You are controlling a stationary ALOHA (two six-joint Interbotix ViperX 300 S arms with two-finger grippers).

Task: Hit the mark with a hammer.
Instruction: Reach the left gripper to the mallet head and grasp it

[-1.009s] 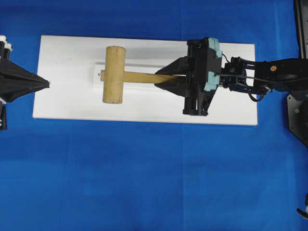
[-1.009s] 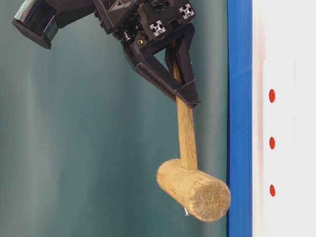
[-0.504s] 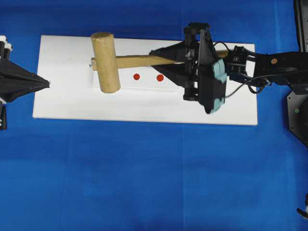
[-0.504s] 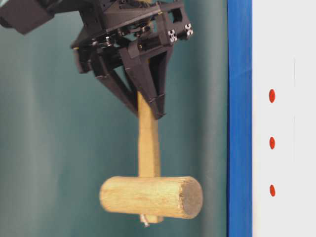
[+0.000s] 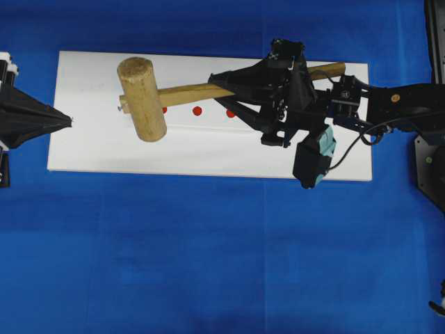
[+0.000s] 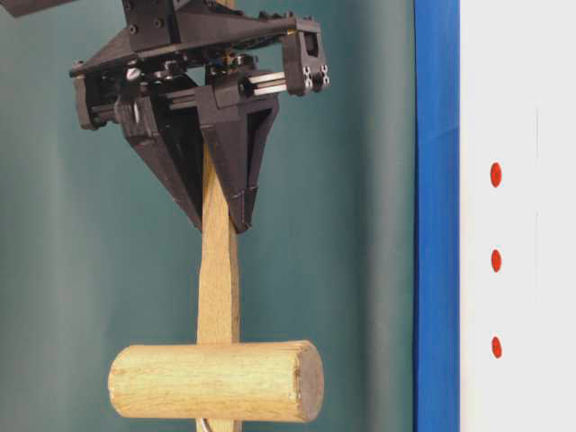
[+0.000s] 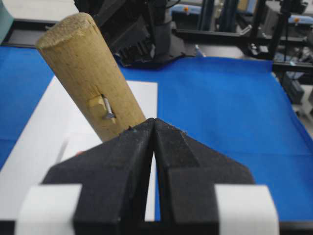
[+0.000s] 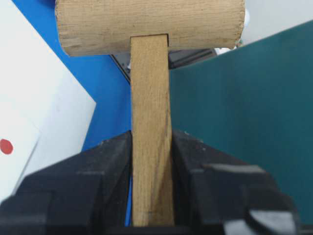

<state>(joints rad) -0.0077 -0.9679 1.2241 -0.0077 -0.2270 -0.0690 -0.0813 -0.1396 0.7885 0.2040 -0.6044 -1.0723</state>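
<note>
The hammer [image 5: 141, 99] is a light wooden mallet held in the air above the white board [image 5: 208, 149]. My right gripper [image 5: 222, 92] is shut on its flat handle [image 5: 188, 92], whose end sticks out behind the wrist. The right wrist view shows the handle [image 8: 150, 98] clamped between both fingers [image 8: 110, 161], with the head [image 8: 149, 24] beyond them. In the table-level view the head [image 6: 216, 381] hangs well away from the board [image 6: 522, 90]. Three red marks lie in a row on the board [image 5: 197, 110] [image 6: 495, 261]; the head partly hides the left one from overhead. My left gripper [image 5: 69, 122] hovers shut and empty at the board's left edge.
Blue cloth [image 5: 208, 257] covers the table around the board. In the left wrist view the mallet head [image 7: 93, 73] leans just past my shut left fingertips [image 7: 146, 128], a small screw in its side. Frames and equipment stand at the back.
The right arm has lifted and turned the hammer, carrying its head up off the board and toward the far left. The red marks it was covering have come into view. The left arm stayed still.
</note>
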